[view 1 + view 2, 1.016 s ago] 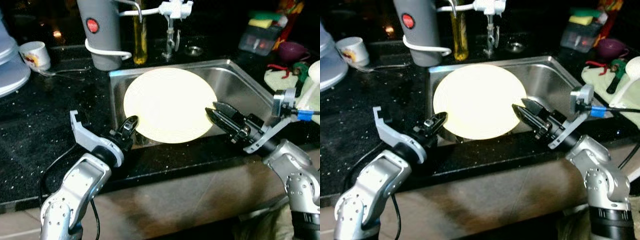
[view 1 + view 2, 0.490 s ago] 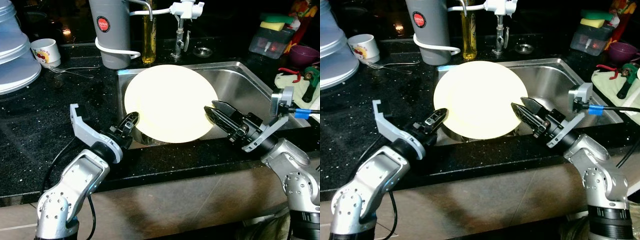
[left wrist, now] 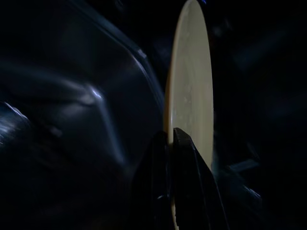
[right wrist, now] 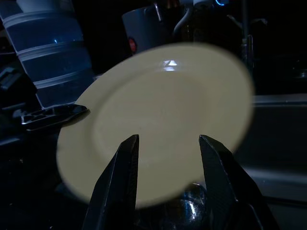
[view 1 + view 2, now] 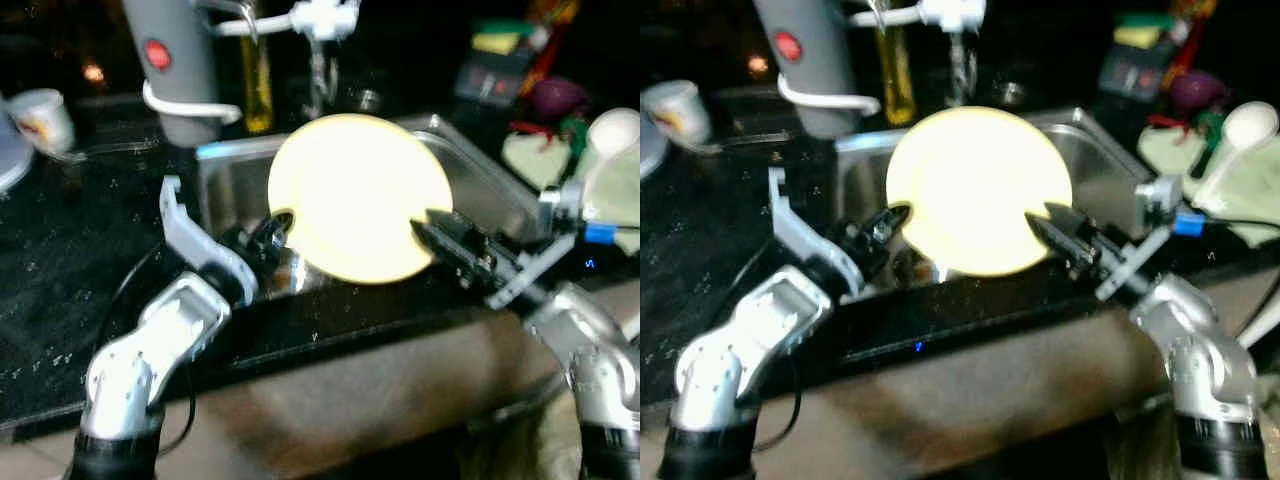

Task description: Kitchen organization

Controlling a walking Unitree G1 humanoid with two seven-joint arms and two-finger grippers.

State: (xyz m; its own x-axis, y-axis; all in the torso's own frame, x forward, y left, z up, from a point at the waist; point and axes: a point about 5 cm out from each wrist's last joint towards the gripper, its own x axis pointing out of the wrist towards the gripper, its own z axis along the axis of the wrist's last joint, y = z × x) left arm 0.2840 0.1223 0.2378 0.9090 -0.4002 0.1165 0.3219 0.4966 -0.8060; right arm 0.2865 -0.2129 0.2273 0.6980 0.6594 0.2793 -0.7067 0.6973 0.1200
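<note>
Plate (image 5: 358,195), round, pale yellow, tilted

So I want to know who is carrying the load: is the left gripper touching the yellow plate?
Touching. In the left wrist view the left gripper has its two black fingers closed on the rim of the yellow plate, seen edge-on, with no gap.

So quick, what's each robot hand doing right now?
Left gripper: shut on the rim of the yellow plate, holding it above the sink.
Right gripper: open, fingers apart beside the plate's other edge.
</note>
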